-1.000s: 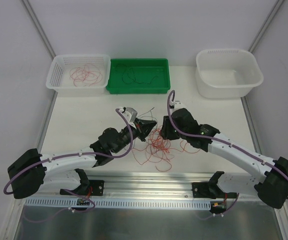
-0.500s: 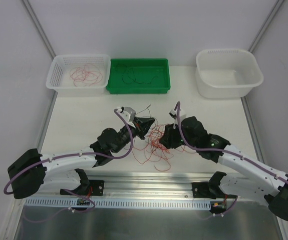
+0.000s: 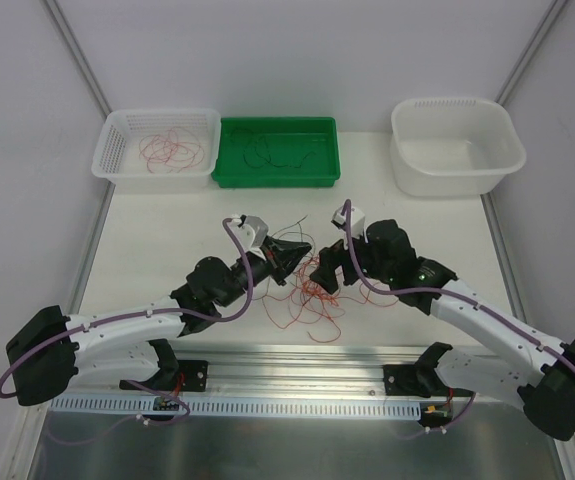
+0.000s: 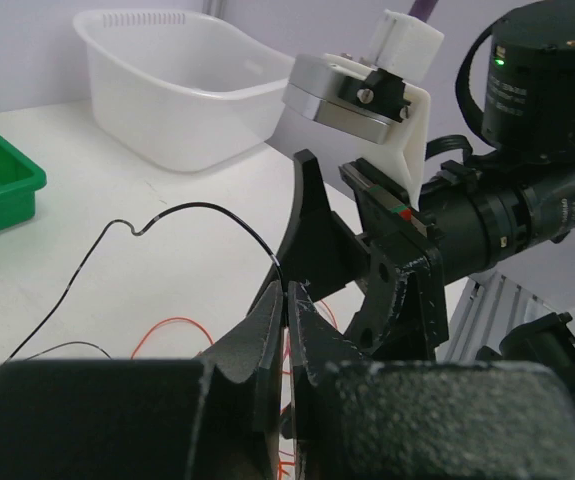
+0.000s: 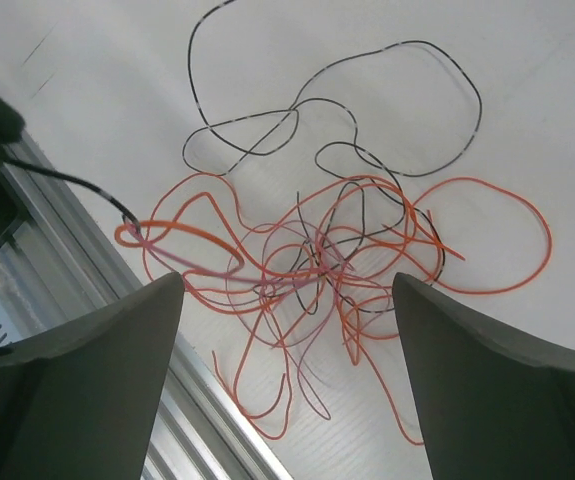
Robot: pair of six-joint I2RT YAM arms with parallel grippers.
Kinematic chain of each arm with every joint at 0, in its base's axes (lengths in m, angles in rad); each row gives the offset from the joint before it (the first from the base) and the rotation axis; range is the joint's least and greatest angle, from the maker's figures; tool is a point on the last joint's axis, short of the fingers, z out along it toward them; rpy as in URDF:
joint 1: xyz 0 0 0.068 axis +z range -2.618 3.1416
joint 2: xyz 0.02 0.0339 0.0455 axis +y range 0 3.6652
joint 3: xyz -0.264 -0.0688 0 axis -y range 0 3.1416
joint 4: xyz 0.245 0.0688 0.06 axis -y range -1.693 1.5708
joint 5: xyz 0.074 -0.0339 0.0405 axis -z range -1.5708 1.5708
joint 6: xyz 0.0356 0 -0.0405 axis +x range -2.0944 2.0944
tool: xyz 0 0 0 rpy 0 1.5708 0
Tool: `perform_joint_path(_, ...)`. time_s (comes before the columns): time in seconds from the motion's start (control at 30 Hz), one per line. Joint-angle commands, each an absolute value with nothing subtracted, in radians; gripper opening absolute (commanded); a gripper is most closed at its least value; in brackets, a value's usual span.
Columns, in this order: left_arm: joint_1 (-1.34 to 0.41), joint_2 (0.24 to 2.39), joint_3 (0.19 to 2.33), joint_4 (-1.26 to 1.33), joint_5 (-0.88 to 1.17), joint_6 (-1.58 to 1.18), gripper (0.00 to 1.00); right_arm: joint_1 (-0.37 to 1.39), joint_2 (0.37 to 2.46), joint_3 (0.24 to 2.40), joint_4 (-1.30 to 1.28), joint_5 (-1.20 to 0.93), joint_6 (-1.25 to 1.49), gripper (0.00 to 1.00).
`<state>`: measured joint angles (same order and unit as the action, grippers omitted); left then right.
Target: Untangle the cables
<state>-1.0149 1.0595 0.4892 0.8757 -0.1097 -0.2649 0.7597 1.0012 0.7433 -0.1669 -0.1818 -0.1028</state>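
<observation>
At the far left corner of the desk [image 3: 157, 235] stood a white basket [image 3: 110, 152] with a few loose red cables [image 3: 172, 150] curled inside it. Just beside it on the right, along the far edge, sat a green tray [image 3: 277, 180] holding thin dark cables [image 3: 279, 152].

My left gripper [image 3: 300, 250] reached over the middle of the desk, pressed together on a single black cable [image 4: 172, 210]. In my left wrist view that cable came out from between the fingertips [image 4: 267, 325] and arched away to the left above the desk top.

The tangle [image 3: 312, 295] of orange-red, pinkish and black cables lay on the desk toward the middle of the near edge, spreading under and between my two grippers. Its orange loops reached toward the metal rail [image 3: 297, 360] at that edge.

My right gripper [image 3: 323, 268] hung over the tangle, close to the left one and facing it. Its fingers [image 5: 87, 370] were spread wide apart with nothing held between them. I could not tell whether the black cable I held ran into the tangle.

At the far right corner stood a white tub [image 3: 457, 172].
</observation>
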Motion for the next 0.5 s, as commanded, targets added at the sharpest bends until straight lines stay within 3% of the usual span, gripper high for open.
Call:
perform_joint_path(0.0, -1.017, 1.043, 0.528, 0.897, -0.046, -0.285, 0.00, 0.747, 1.037, 0.810, -0.063, -0.325, -0.163, 0.88)
perform_joint_path(0.13, -1.017, 1.045, 0.531, 0.897, -0.048, -0.288, 0.00, 0.747, 1.068, 0.828, -0.037, -0.383, -0.156, 0.79)
perform_joint_path(0.23, -1.017, 1.048, 0.535, 0.907, -0.055, -0.284, 0.00, 0.747, 1.078, 0.819, -0.021, -0.413, -0.152, 0.56)
perform_joint_path(0.27, -1.017, 1.048, 0.540, 0.911, -0.060, -0.276, 0.00, 0.749, 1.080, 0.819, -0.026, -0.437, -0.152, 0.40)
perform_joint_path(0.33, -1.017, 1.054, 0.543, 0.922, -0.081, -0.267, 0.00, 0.747, 1.075, 0.816, -0.029, -0.463, -0.138, 0.22)
perform_joint_path(0.37, -1.017, 1.057, 0.545, 0.926, -0.089, -0.252, 0.00, 0.750, 1.065, 0.808, -0.032, -0.485, -0.132, 0.04)
perform_joint_path(0.47, -1.017, 1.071, 0.551, 0.953, -0.144, -0.210, 0.00, 0.759, 1.016, 0.795, -0.055, -0.500, -0.118, 0.01)
